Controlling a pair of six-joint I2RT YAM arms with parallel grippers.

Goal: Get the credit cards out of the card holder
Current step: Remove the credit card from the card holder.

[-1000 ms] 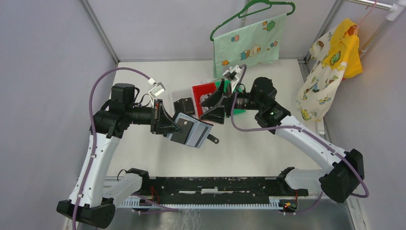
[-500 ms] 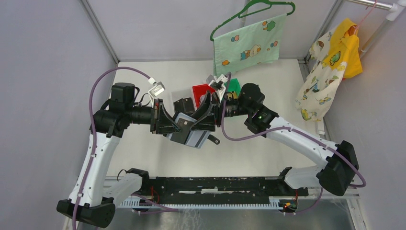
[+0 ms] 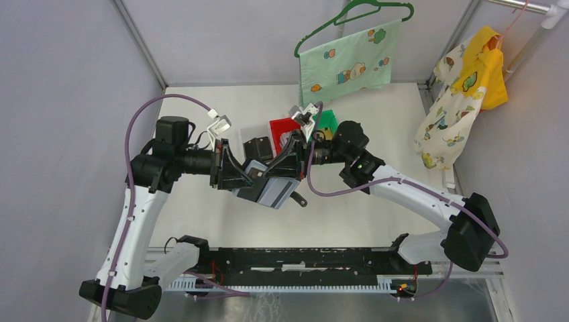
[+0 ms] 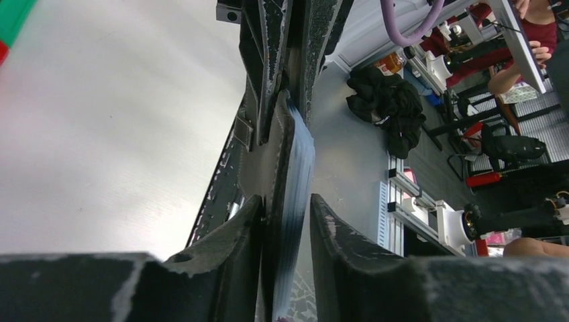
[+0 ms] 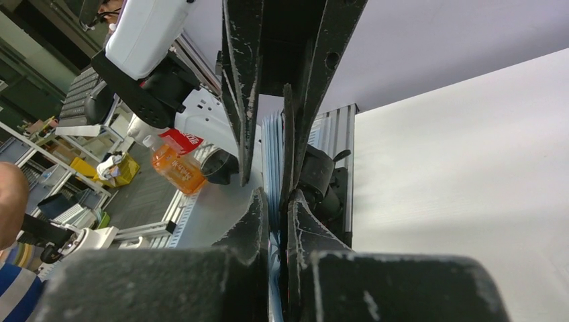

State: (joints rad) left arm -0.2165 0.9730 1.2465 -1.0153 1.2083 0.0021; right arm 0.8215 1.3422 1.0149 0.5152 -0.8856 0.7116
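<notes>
Left fingers (image 4: pixel 221 248) and right fingers (image 5: pixel 241 80) are black plastic, rough-grained and scuffed white. Between them, the holder (image 3: pixel 258 191) looks like matt black leather; its grey-blue lining (image 3: pixel 276 188) is smooth with a faint sheen. Beneath both, the table (image 3: pixel 389 114) is smooth matt white. Beyond the right fingers, a red bin (image 3: pixel 280 127) is glossy plastic and a green cloth (image 3: pixel 345 64) is soft printed fabric.

Holder (image 3: pixel 268 186): black, folded open, grey-blue lining up, tilted, raised above the table (image 3: pixel 221 215); tab (image 3: pixel 299 199) at its lower right corner. Cards (image 4: pixel 297 168): pale stacked edges inside it.
</notes>
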